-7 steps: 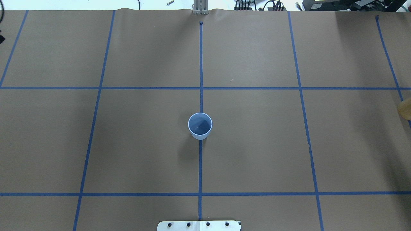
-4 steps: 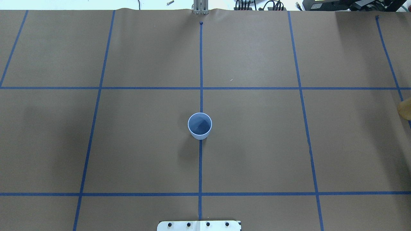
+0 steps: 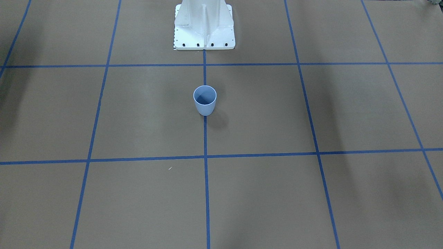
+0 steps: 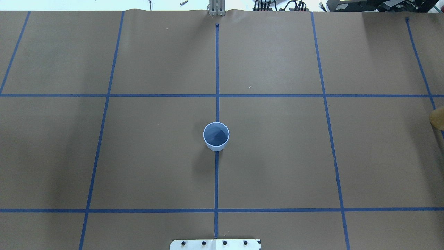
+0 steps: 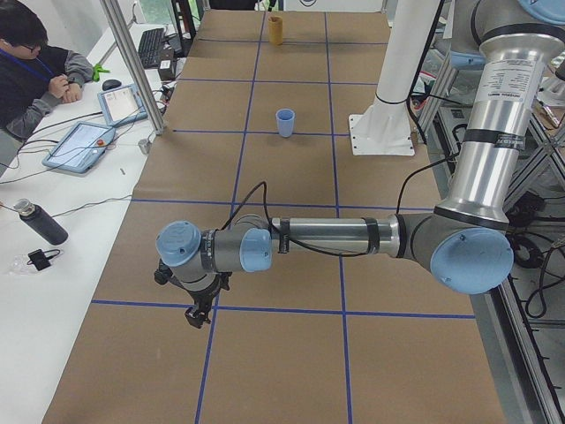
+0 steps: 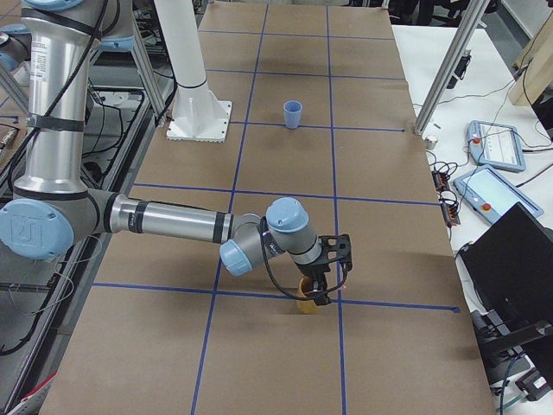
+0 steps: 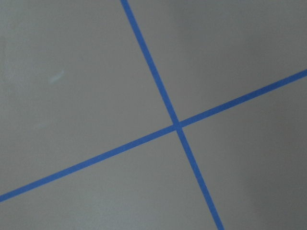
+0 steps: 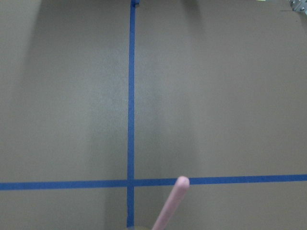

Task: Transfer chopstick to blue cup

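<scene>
Front-facing view: the blue cup (image 3: pixel 205 100) stands upright on the tabletop (image 3: pixel 311 193), on the centre tape line near the robot base (image 3: pixel 204 24).

Overhead view: nothing lies inside the cup. A tan cup (image 4: pixel 437 118) shows at the right edge.

Left side view: the left pincer (image 5: pixel 196 311) hangs high over bare paper; how far open it is, I cannot tell.

Right side view: the right pincer (image 6: pixel 322 290) hangs just over the tan cup, well apart from the blue cup. Its opening and hold cannot be told.

Left wrist view: only tape lines (image 7: pixel 177 125).

Right wrist view: the chopstick (image 8: pixel 170 208) slants up from the bottom edge.

Pickup looks barely begun, with the carry and drop into the blue cup left to do.
</scene>
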`<act>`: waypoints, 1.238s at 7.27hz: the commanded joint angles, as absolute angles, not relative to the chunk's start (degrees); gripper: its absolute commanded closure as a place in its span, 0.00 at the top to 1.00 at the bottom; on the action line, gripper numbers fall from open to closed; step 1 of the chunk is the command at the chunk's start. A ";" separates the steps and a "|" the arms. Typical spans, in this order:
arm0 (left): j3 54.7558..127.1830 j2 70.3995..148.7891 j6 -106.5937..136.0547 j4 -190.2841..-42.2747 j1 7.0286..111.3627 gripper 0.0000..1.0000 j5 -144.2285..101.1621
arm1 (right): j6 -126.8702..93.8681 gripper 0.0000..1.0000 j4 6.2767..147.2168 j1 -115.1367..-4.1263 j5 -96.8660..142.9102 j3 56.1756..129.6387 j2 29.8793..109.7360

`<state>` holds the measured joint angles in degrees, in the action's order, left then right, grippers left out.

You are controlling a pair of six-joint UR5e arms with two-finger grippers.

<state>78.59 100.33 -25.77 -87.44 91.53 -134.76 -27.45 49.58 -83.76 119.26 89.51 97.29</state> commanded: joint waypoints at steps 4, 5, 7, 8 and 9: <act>78.75 99.93 -25.66 -87.63 91.76 0.99 -134.82 | -36.21 0.45 48.16 -83.67 119.27 86.75 94.31; 78.84 99.93 -25.58 -87.71 91.76 0.99 -134.82 | -36.21 0.28 48.16 -83.67 119.35 86.66 94.31; 79.10 99.93 -25.58 -87.63 91.76 0.99 -134.82 | -35.95 0.00 48.16 -83.76 119.62 87.36 94.39; 79.10 99.93 -25.49 -87.63 91.76 0.99 -134.82 | -35.60 0.00 48.16 -83.85 120.66 88.93 94.92; 79.19 99.58 -24.71 -87.71 91.76 0.99 -134.91 | -35.42 0.00 48.95 -86.46 123.81 90.51 94.92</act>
<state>79.11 99.83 -25.33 -87.65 91.76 -134.85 -35.70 48.34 -84.45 121.06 88.72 94.75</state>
